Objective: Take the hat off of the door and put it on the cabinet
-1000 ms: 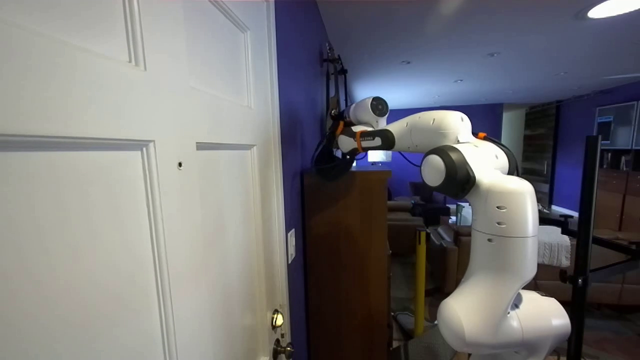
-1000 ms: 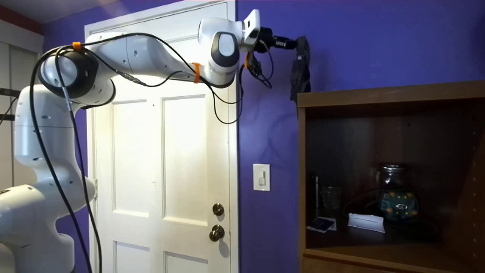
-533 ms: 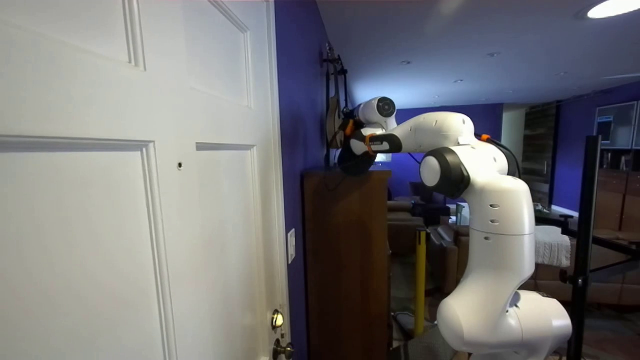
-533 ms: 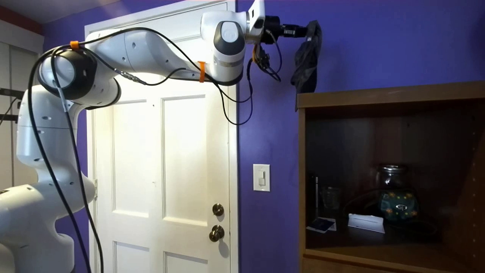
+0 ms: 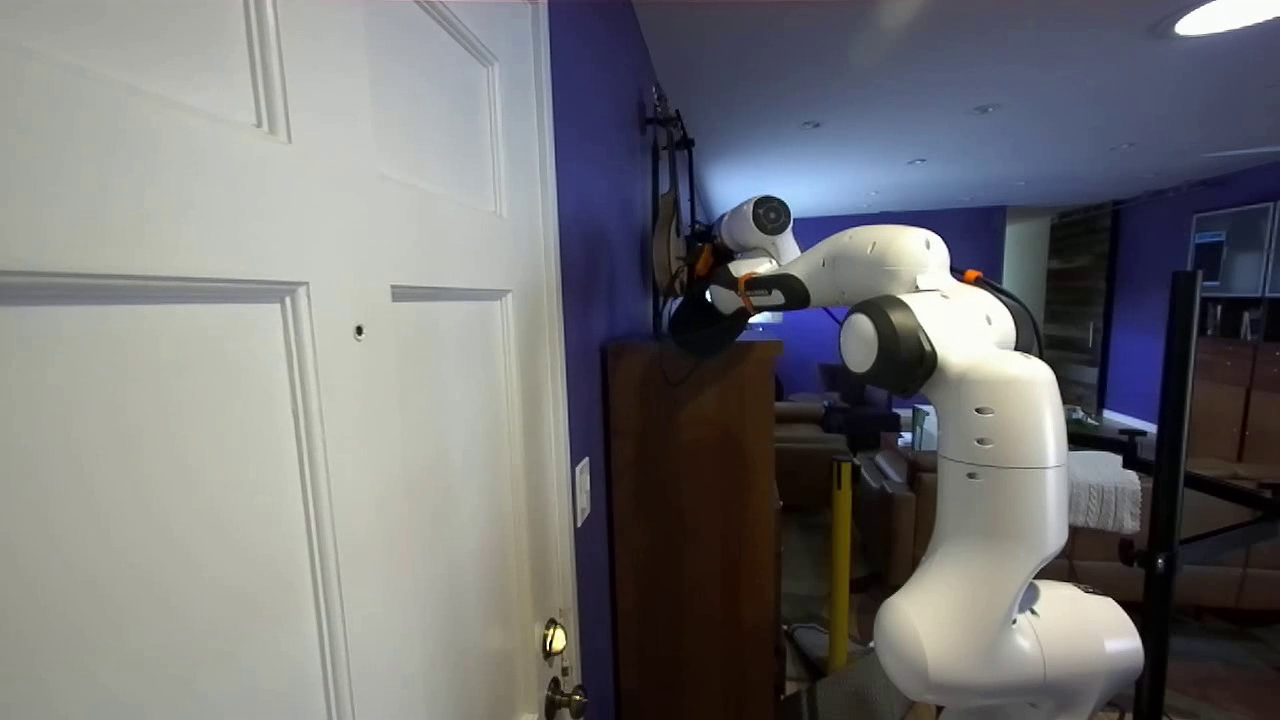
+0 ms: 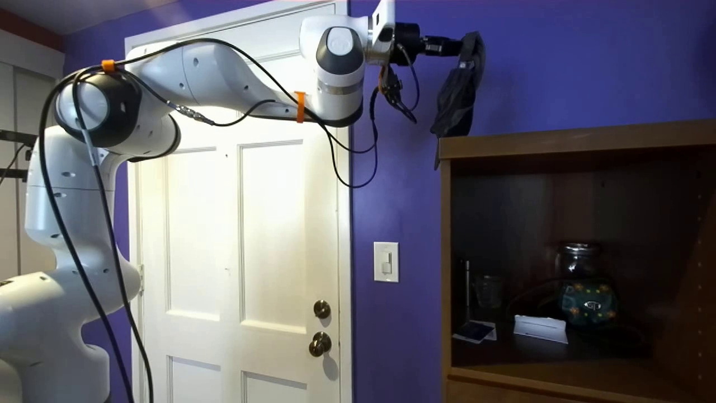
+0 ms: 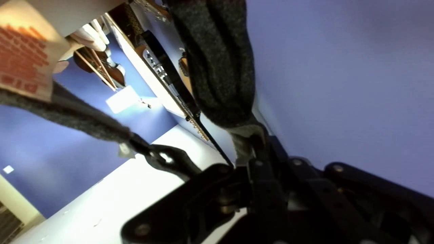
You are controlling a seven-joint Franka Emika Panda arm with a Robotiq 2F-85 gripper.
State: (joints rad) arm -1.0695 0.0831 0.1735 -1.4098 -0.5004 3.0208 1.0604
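Clamping the dark floppy hat [image 6: 461, 92] in the Robotiq gripper [image 6: 462, 47]; dangling it near the top of the wooden cabinet [image 5: 692, 530].

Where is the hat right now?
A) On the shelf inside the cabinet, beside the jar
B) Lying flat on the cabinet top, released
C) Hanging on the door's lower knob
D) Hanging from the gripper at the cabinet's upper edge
D: in an exterior view the gripper grips the hat by its upper end, and it droops to the upper edge of the cabinet.
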